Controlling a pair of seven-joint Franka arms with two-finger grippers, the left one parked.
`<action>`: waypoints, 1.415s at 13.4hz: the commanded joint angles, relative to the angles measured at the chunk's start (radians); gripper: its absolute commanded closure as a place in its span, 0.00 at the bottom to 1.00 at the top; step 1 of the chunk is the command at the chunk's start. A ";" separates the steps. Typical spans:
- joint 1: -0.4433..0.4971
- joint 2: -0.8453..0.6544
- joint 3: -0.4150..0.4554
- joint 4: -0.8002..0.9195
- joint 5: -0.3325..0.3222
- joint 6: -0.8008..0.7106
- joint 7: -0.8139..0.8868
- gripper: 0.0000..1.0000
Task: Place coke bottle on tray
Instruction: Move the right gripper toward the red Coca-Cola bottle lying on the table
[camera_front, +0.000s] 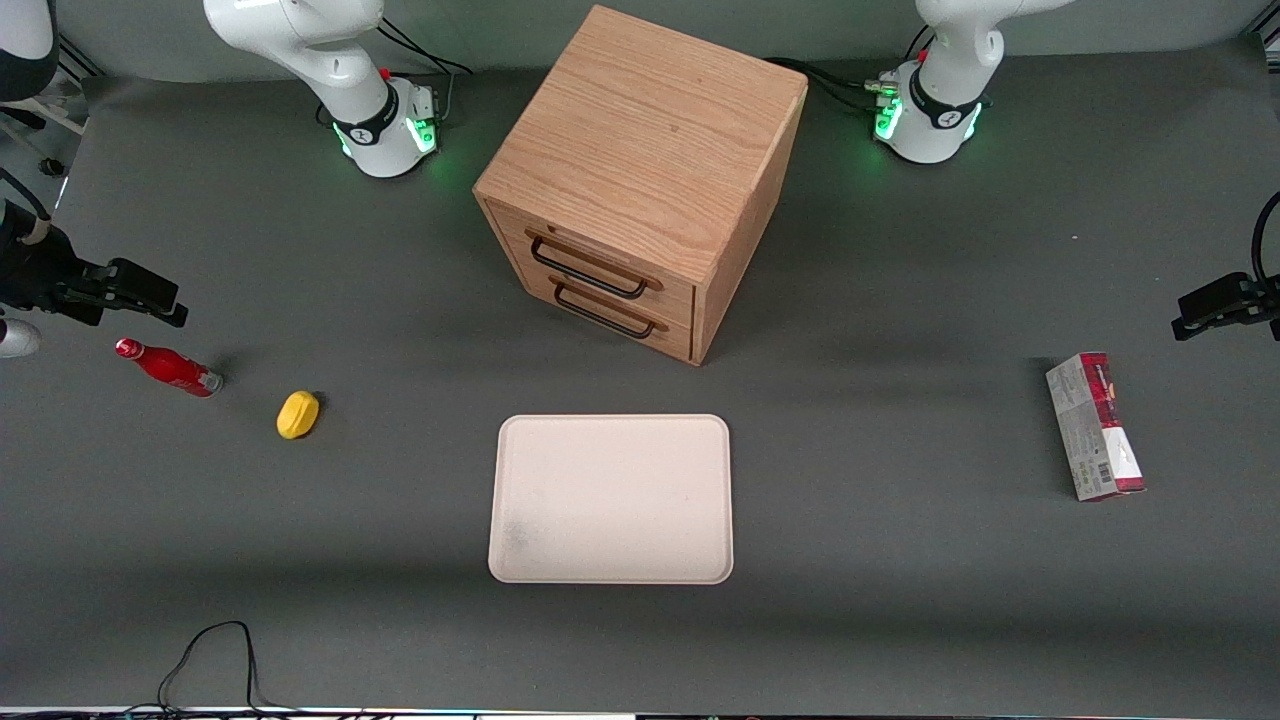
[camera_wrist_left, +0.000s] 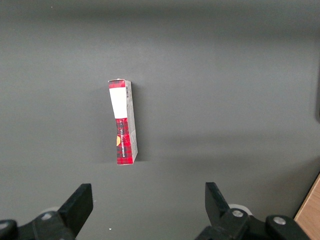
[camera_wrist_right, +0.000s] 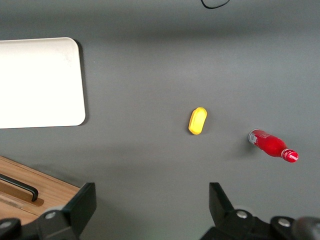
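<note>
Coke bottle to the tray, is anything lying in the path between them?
The yellow lump lies on the table between the coke bottle and the tray, close to the bottle. A lifted carry would likely clear it. The open end effector hangs high above the bottle, with nothing visible between.

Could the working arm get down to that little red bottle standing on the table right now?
Probably yes. The coke bottle stands upright on bare table, apart from the yellow lump, with nothing over it. The gripper hangs high above it, open.
</note>
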 joint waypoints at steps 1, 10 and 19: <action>-0.004 -0.002 0.003 -0.001 -0.015 -0.010 0.021 0.00; -0.038 -0.006 -0.164 -0.099 -0.084 0.007 -0.194 0.00; -0.052 -0.032 -0.413 -0.629 -0.029 0.592 -0.609 0.00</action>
